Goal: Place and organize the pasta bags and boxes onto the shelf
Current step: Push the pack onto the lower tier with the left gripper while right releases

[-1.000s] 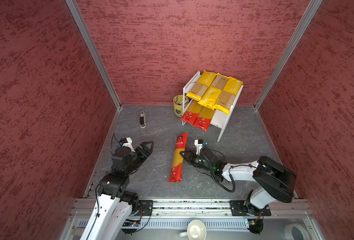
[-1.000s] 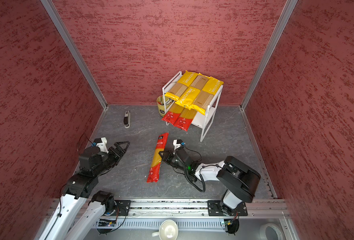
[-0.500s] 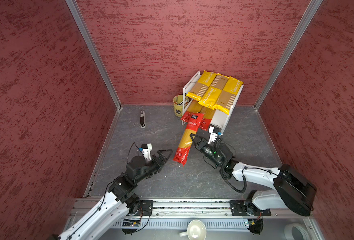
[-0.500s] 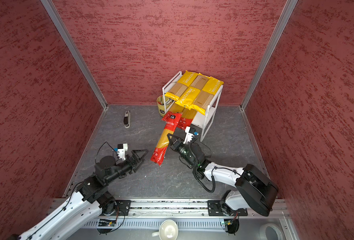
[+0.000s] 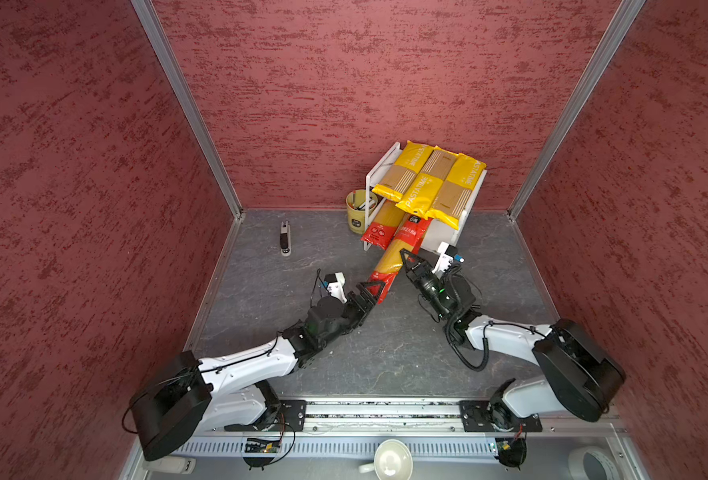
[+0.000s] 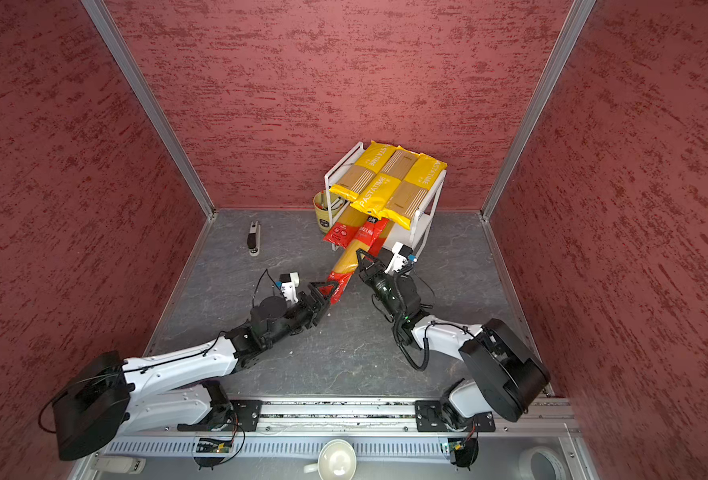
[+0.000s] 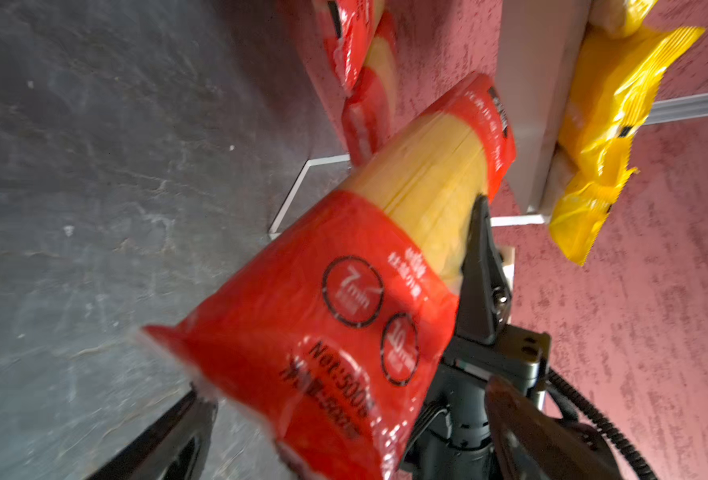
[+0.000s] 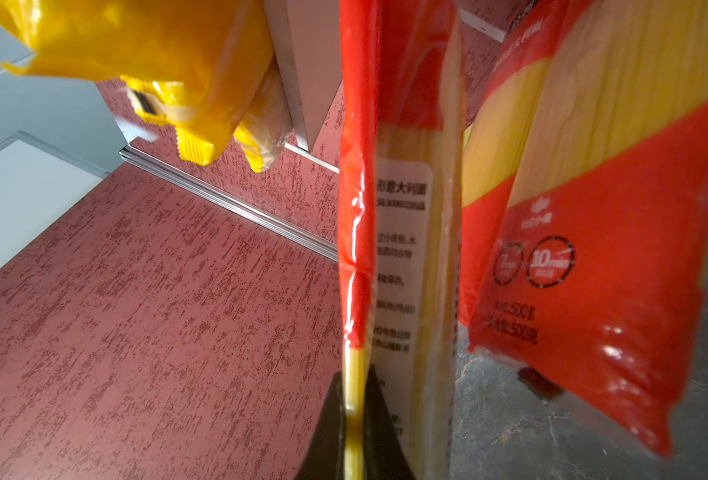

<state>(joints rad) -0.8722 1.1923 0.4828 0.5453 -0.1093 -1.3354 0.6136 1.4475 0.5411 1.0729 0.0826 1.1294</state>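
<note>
**A:** Red at both ends and clear yellow in the middle: where is that pack [image 5: 391, 259] [image 6: 349, 259]?

**B:** Just in front of the shelf [image 5: 441, 235] [image 6: 406, 239], lifted off the desk [image 5: 385, 353] [image 6: 344, 357]. The right jaws are closed tight on its yellow middle, pinching one long edge.

**A:** Which way does it point?

**B:** Its long axis runs out from the shelf front. One red end is at the lower tier, tucked under the overhang of the yellow packs [image 5: 425, 187] [image 6: 385, 183]. The other red end points away from the shelf.

**A:** Does the inner end rest on the lower board?

**B:** No view settles that.

**A:** And the left jaws?

**B:** They are spread wide and hold nothing. The pack's outer end lies between them, but I cannot tell whether either one touches it.

**A:** What do the wrist views add?

**B:** The right wrist view shows the pinch itself and a white label [image 8: 402, 249] on the pack's back. It also shows two more red packs [image 8: 593, 232] on the shelf. In a top view only one of those is plain [image 5: 379, 230]. The left wrist view shows the printed circles on the outer end [image 7: 344, 311].

**A:** And what shows only from above?

**B:** Three yellow packs lie side by side on the shelf's top tier, long axes running front to back. A yellow cup [image 5: 356, 214] [image 6: 323, 212] stands just beside the shelf.
</note>
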